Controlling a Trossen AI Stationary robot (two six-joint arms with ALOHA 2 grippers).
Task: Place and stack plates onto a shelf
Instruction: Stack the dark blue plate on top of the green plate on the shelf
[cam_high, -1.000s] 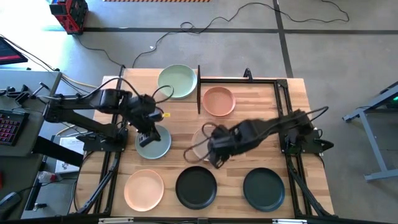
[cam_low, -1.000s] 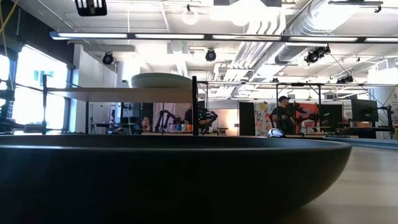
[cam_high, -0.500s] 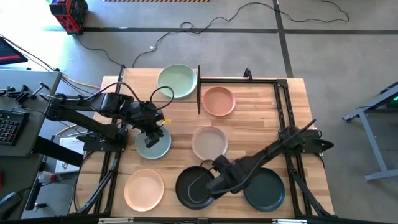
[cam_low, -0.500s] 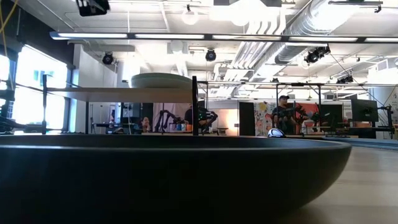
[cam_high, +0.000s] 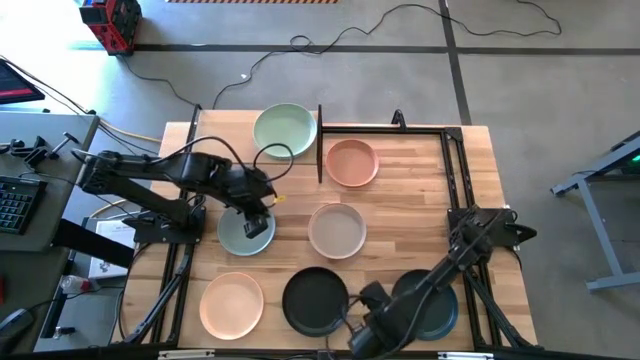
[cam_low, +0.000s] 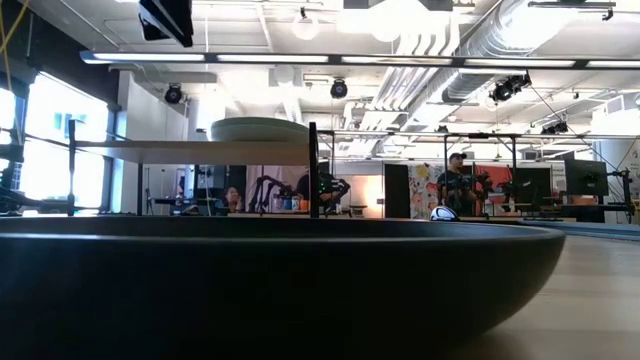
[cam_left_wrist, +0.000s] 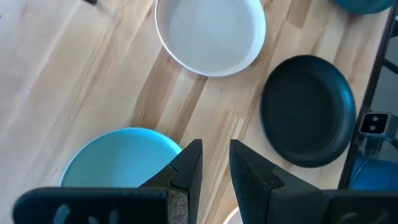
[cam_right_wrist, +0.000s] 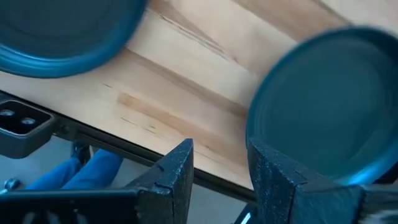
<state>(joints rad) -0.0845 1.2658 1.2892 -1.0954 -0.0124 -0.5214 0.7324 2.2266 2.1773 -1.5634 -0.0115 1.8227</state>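
Note:
Seven plates show in the high view. A pale green one (cam_high: 285, 130) lies on the shelf (cam_low: 190, 152) at the far left. On the tabletop lie a salmon pink (cam_high: 352, 163), a beige (cam_high: 337, 229), a blue-grey (cam_high: 240, 236), a cream-peach (cam_high: 232, 303) and two black ones (cam_high: 315, 300) (cam_high: 428, 303). My left gripper (cam_high: 254, 224) hangs open above the blue-grey plate's (cam_left_wrist: 112, 165) right rim. My right gripper (cam_high: 357, 338) points down, open, over the near table edge between the two black plates (cam_right_wrist: 62, 31) (cam_right_wrist: 329, 106). Neither holds anything.
Black metal frame rails (cam_high: 455, 170) run along the table's sides and far edge. A shelf post (cam_high: 320, 145) stands between the pale green and the salmon pink plate. People and equipment show in the room beyond the table (cam_low: 455, 185). Bare wood (cam_high: 410, 220) lies right of the beige plate.
My right gripper has swung from beside the beige plate toward the table's near edge and down, rolling as it went, and now stands between the two black plates. My left gripper has tipped further down and shifted a little toward the right over the blue-grey plate. No plate has moved.

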